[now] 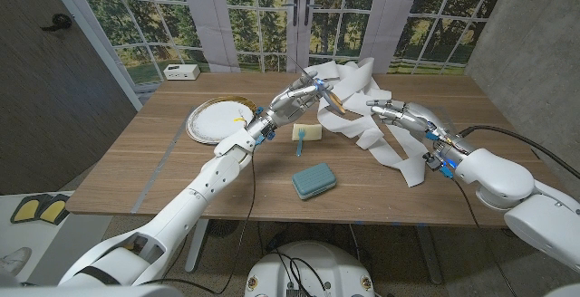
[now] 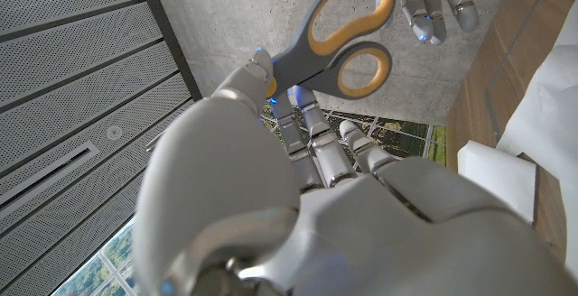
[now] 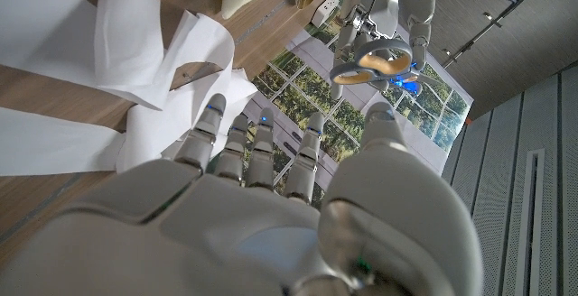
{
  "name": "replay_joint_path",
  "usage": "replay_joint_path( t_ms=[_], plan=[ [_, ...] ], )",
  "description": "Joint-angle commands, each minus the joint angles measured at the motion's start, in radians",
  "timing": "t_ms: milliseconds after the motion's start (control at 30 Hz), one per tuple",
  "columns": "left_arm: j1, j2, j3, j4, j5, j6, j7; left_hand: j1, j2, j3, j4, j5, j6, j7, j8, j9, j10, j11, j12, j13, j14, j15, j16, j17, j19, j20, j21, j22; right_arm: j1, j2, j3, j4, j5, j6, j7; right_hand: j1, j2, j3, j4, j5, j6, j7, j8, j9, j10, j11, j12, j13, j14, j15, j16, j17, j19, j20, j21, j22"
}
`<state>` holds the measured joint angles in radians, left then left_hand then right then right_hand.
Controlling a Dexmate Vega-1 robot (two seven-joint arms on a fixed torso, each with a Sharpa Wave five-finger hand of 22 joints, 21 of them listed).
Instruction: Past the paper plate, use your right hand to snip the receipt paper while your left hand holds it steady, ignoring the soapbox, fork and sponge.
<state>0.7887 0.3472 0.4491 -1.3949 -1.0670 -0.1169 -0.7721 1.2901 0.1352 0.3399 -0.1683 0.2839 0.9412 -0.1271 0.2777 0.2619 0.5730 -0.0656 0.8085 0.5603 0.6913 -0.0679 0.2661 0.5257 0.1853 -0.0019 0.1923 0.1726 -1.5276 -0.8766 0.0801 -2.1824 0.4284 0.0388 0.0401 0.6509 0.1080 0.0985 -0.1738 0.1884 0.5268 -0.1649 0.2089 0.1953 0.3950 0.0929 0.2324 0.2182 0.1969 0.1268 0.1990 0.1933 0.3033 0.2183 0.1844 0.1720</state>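
While left hand [image 1: 292, 102] grips one scissors [image 1: 328, 94], right hand [image 1: 399, 113] spread empty over one receipt paper [image 1: 381, 138]; one paper plate [image 1: 217, 119]

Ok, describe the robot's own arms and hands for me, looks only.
Both arms are glossy white, rounded segmented shells with darker joints. The left hand and right hand are silver-grey metal with jointed fingers; small blue lights glow on the fingertips. Blue fittings sit at the left wrist, red and blue ones at the right wrist. A black cable runs to the right forearm.

Paper plate [image 1: 216, 119] left of sponge [image 1: 308, 133], soapbox [image 1: 314, 181] before it
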Motion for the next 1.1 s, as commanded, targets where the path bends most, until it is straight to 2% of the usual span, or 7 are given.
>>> replay_joint_path(
  t_ms=[33, 367, 533, 600, 933, 1100],
  plan=[
    [-0.004, -0.003, 0.013, -0.003, 0.005, 0.010, -0.015, 0.009, 0.014, 0.002, 0.002, -0.002, 0.002, -0.002, 0.003, 0.004, 0.132, -0.126, 0.005, 0.001, -0.004, -0.174, -0.003, 0.002, -0.006, -0.004, 0.000, 0.000, 0.000, -0.037, 0.005, -0.048, 0.061, -0.058, 0.019, 0.036, -0.010, 0.016, 0.000, -0.004, 0.000, 0.000, -0.003, 0.001, -0.013, 0.019, -0.011, -0.003, -0.016, 0.023, -0.001, -0.001, -0.001, -0.002, 0.002, 0.001],
    [0.002, 0.002, 0.012, -0.004, 0.003, 0.013, -0.019, 0.010, 0.015, 0.001, 0.002, -0.004, 0.003, -0.002, 0.002, 0.003, 0.132, -0.127, 0.002, 0.002, -0.003, -0.174, -0.004, 0.003, -0.009, -0.005, -0.001, 0.000, -0.014, -0.010, 0.016, -0.070, 0.132, -0.071, 0.013, 0.075, -0.010, 0.032, 0.000, -0.003, 0.054, 0.016, 0.016, 0.003, -0.019, 0.012, -0.019, -0.008, -0.027, 0.021, -0.001, -0.002, -0.001, -0.002, 0.004, 0.001],
    [0.003, 0.003, 0.012, -0.004, 0.003, 0.013, -0.022, 0.010, 0.015, 0.001, 0.002, -0.005, 0.003, -0.003, 0.002, 0.003, 0.133, -0.127, 0.001, 0.003, -0.003, -0.174, -0.004, 0.002, -0.009, -0.006, -0.001, 0.000, -0.007, 0.013, 0.000, -0.070, 0.179, -0.071, 0.009, 0.101, -0.005, 0.043, -0.003, -0.002, 0.061, 0.008, 0.016, 0.004, -0.018, -0.002, -0.020, -0.010, -0.031, 0.011, -0.001, -0.002, -0.002, -0.002, 0.004, 0.001],
    [0.002, 0.004, 0.012, -0.004, 0.003, 0.014, -0.022, 0.010, 0.015, 0.001, 0.002, -0.005, 0.002, -0.001, 0.001, 0.003, 0.132, -0.127, 0.000, 0.003, -0.003, -0.174, -0.004, 0.003, -0.010, -0.004, -0.001, 0.000, -0.005, 0.022, -0.008, -0.069, 0.194, -0.070, 0.001, 0.124, -0.006, 0.052, -0.004, -0.002, 0.069, 0.008, 0.017, 0.004, 0.004, -0.008, -0.014, -0.011, -0.025, -0.002, 0.003, -0.002, -0.002, -0.003, 0.004, 0.001],
    [-0.004, -0.004, 0.016, 0.007, 0.001, 0.015, -0.035, 0.011, 0.015, 0.001, 0.002, -0.006, 0.003, -0.003, 0.001, 0.003, 0.132, -0.127, -0.002, 0.005, -0.002, -0.174, -0.005, 0.003, -0.011, -0.005, -0.001, 0.000, 0.011, 0.011, -0.028, -0.081, 0.230, -0.102, -0.026, 0.154, -0.007, 0.062, -0.006, -0.003, 0.065, -0.001, 0.013, 0.004, -0.006, -0.015, -0.021, -0.014, -0.028, -0.010, 0.003, -0.003, 0.000, -0.003, 0.005, 0.001],
    [-0.007, -0.008, 0.019, 0.012, 0.001, 0.019, -0.039, 0.011, 0.014, 0.000, 0.002, -0.007, 0.005, -0.005, 0.002, 0.003, 0.132, -0.128, -0.004, 0.003, -0.003, -0.174, -0.006, 0.003, -0.011, -0.006, -0.001, 0.000, 0.022, 0.008, -0.040, -0.074, 0.243, -0.097, -0.027, 0.184, -0.007, 0.073, -0.003, -0.004, 0.097, 0.002, 0.021, 0.003, 0.019, -0.027, -0.016, -0.016, -0.021, -0.024, 0.007, -0.003, 0.002, -0.003, 0.006, 0.001]
  ],
)
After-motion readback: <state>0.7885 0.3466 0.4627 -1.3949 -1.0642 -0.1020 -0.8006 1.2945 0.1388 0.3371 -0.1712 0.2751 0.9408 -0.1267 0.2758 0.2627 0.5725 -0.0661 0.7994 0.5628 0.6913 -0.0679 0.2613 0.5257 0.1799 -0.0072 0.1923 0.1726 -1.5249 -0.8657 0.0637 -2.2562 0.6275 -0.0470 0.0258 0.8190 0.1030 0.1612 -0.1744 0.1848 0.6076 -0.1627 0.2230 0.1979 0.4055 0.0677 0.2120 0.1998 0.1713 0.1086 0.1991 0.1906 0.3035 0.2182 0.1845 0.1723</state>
